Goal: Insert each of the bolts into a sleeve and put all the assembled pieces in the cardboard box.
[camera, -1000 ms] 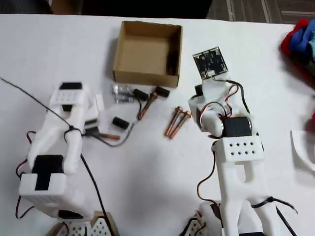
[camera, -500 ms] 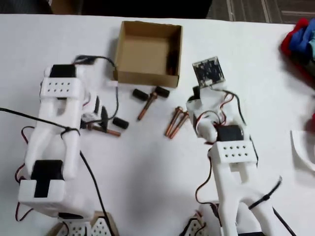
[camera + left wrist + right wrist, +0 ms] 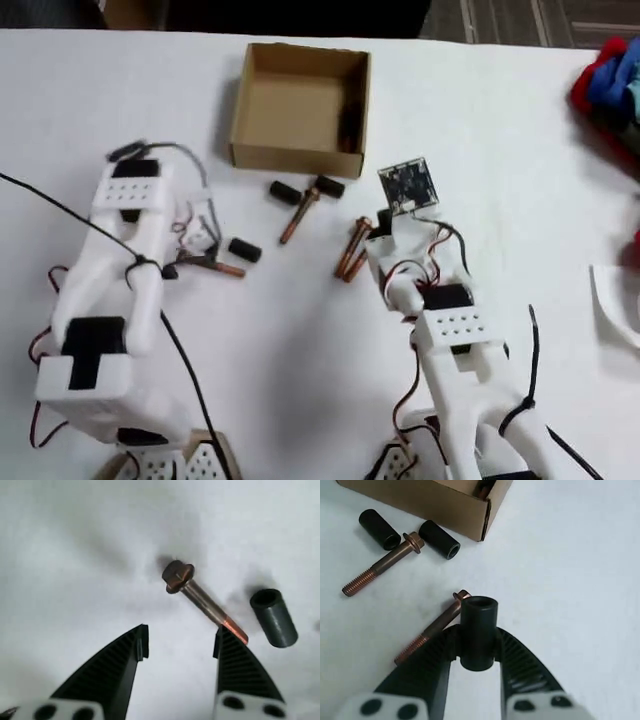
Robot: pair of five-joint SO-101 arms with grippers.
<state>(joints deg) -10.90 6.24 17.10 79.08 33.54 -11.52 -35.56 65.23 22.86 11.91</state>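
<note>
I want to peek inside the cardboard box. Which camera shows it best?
The high view: it looks down into the whole open cardboard box, with a dark piece against one inner wall. The right wrist view catches just one corner and an outer wall of it.

No readable text, label, brand, number or sign anywhere.

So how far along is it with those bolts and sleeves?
Early. A dark thing lies in the box, perhaps one finished piece. The right gripper holds a sleeve; the left gripper hangs open over a bolt. All four bolts on the table are bare, so most joining and boxing remains.
</note>
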